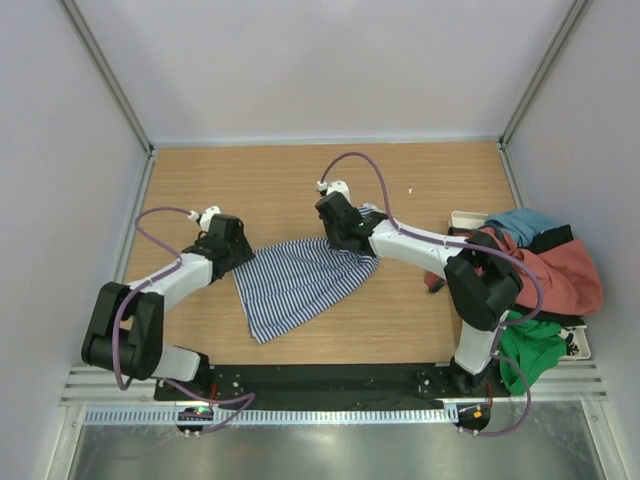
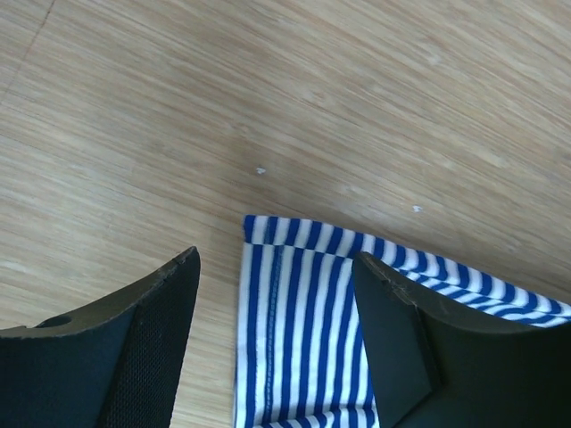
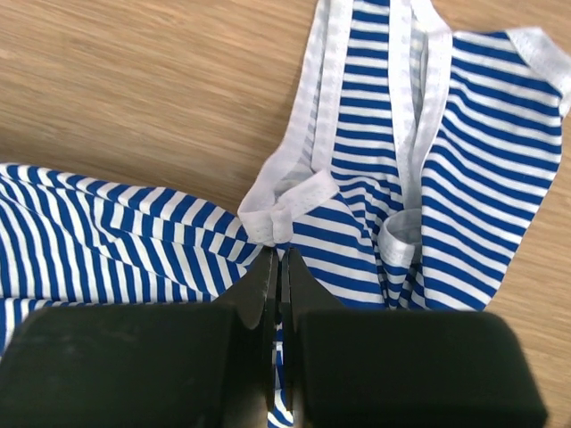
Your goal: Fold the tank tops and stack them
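Observation:
The navy-and-white striped tank top lies spread on the wooden table between both arms. My left gripper is at its left hem corner. In the left wrist view that gripper is open, its fingers standing either side of the striped corner. My right gripper is at the top's far right end. In the right wrist view it is shut on a bunched fold of the white trim of the striped top. The rust-red tank top lies in a heap at the right.
The heap at the right edge also holds teal, black and green garments, over a white tray. Grey walls enclose the table on three sides. Bare wood shows behind the striped top.

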`<move>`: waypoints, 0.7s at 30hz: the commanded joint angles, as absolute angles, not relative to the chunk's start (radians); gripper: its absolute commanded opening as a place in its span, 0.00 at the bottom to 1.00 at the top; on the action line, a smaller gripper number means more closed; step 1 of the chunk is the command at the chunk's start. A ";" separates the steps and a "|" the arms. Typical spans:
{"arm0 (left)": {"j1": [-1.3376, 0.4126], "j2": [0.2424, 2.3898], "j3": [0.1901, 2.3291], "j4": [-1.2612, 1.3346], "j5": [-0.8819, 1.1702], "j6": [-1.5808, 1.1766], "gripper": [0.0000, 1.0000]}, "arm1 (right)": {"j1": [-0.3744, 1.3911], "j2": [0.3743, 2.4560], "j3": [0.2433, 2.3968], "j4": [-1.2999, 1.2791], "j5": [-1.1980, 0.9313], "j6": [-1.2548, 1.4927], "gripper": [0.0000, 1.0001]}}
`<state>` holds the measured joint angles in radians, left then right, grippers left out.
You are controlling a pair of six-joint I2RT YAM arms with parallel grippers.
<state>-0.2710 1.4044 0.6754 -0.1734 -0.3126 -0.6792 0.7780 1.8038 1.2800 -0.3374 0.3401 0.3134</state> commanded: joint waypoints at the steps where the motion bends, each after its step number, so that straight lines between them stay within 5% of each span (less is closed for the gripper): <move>1: -0.249 1.439 0.707 -0.176 -0.333 -0.696 0.70 | 0.765 1.734 1.223 -0.244 0.391 0.348 0.01; 6: -0.247 1.491 0.730 -0.170 -0.310 -0.693 0.59 | 0.735 1.721 1.186 -0.209 0.371 0.365 0.01; 13: -0.247 1.537 0.767 -0.149 -0.259 -0.669 0.71 | 0.709 1.697 1.118 -0.137 0.330 0.377 0.01; 21: -0.245 1.611 0.834 -0.144 -0.186 -0.630 0.63 | 0.696 1.687 1.082 -0.098 0.316 0.373 0.01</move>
